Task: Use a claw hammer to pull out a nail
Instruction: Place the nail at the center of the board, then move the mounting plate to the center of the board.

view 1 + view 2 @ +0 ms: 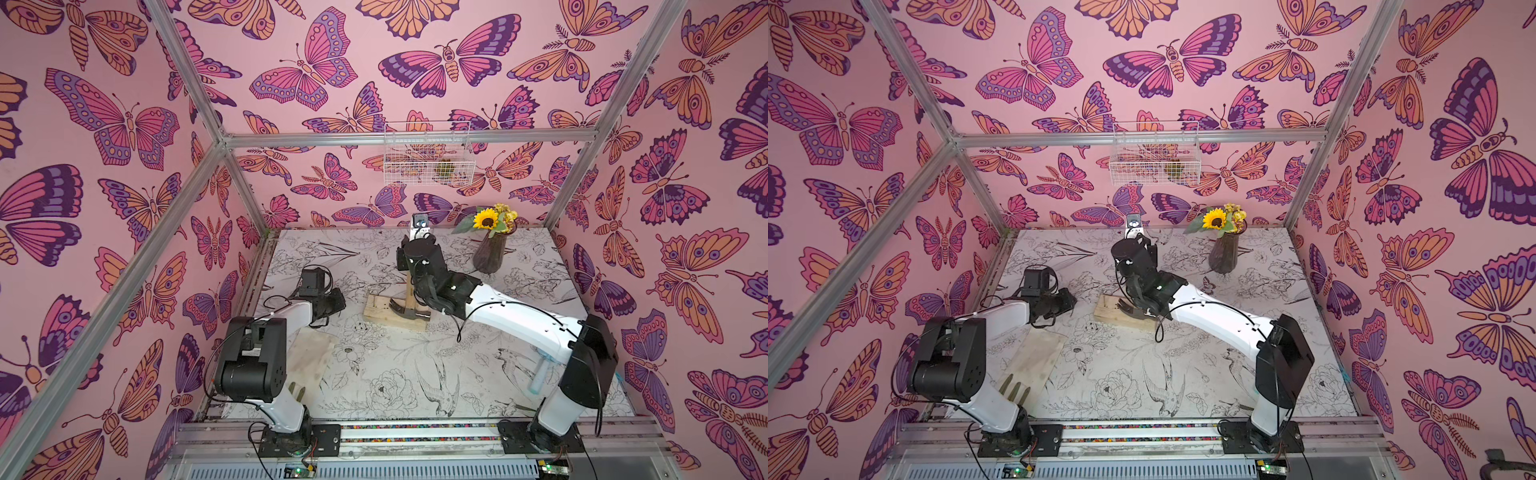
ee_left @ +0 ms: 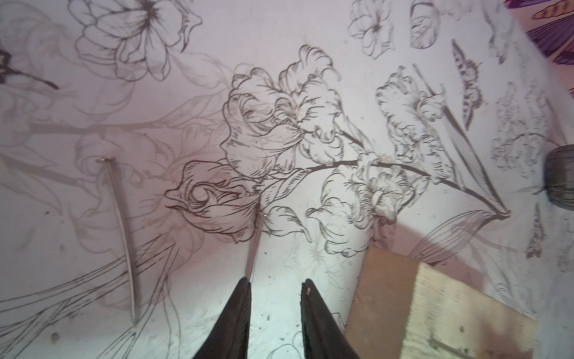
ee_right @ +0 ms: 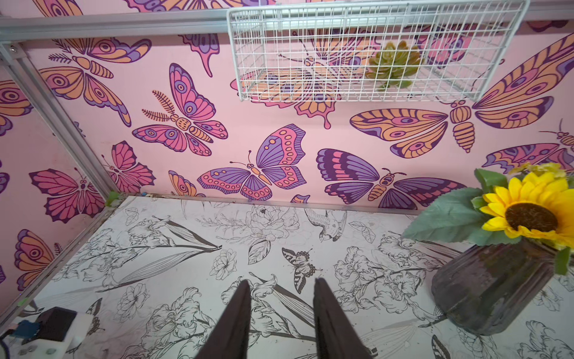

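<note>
claw hammer, top views: steel head [image 1: 409,312] [image 1: 1133,309] rests on the wood block [image 1: 380,311] [image 1: 1113,314] mid-table, claw toward the left arm's side. The pale handle rises from it, tilted toward the rear.
right gripper, top views: [image 1: 417,279] [image 1: 1136,286] grasps the handle's upper part. The contact is partly hidden by its own wrist.
left gripper, top views: [image 1: 341,300] [image 1: 1073,301] sits low over the table [image 1: 374,374], near the block's end and apart from it.
vase, top views: dark vase [image 1: 489,254] holding a sunflower [image 1: 485,219], rear right, well apart from the block.
left gripper, left wrist view: [image 2: 276,281] released. The fingers [image 2: 233,320] are parted, with bare table between them.
nail, left wrist view: long, slightly bent nail [image 2: 119,230] lies flat on the table, apart from fingers and block.
wood block, left wrist view: corner [image 2: 441,310] sits just beside one finger.
right gripper, right wrist view: [image 3: 281,281] fingertips [image 3: 236,320] stand a narrow gap apart, only table print showing between them.
wire basket, right wrist view: [image 3: 310,62] hangs high at the rear, with a green succulent [image 3: 393,62] inside.
</note>
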Controlling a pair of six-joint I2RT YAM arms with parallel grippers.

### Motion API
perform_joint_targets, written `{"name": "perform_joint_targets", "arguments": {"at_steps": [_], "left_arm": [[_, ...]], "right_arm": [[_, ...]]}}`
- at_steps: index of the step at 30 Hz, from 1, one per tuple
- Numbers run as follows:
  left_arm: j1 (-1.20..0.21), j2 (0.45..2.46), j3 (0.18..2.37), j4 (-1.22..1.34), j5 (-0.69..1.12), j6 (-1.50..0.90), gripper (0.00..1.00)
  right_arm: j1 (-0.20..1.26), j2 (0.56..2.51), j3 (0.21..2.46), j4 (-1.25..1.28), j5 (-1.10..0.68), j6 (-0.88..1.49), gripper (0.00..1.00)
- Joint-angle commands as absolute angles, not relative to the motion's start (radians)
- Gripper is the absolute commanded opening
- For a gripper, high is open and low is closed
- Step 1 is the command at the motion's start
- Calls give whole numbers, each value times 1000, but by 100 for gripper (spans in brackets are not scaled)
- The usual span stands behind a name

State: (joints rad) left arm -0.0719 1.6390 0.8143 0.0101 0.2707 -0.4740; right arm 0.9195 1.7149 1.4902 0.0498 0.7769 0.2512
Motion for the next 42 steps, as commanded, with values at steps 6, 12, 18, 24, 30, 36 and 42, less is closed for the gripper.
{"name": "perform_joint_targets", "arguments": {"at_steps": [6, 12, 18, 24, 30, 36, 42], "left_arm": [[-71, 1693, 766, 177, 454, -534, 31], [-98, 1745, 746, 307, 492, -555, 29], [-99, 1769, 724, 361, 512, -556, 25], [-109, 1778, 696, 424, 566, -590, 21], [-159, 1756, 652, 443, 563, -616, 19], [-194, 1718, 609, 469, 558, -642, 18], [-252, 1683, 595, 488, 550, -662, 17]], "right_arm": [[933, 1741, 1500, 118, 773, 274, 0], [931, 1744, 1497, 126, 756, 276, 0], [925, 1737, 1478, 146, 695, 278, 0], [916, 1726, 1470, 145, 694, 270, 0], [916, 1718, 1487, 151, 659, 199, 0], [916, 1718, 1500, 144, 649, 157, 0], [916, 1724, 1506, 153, 603, 144, 0]]}}
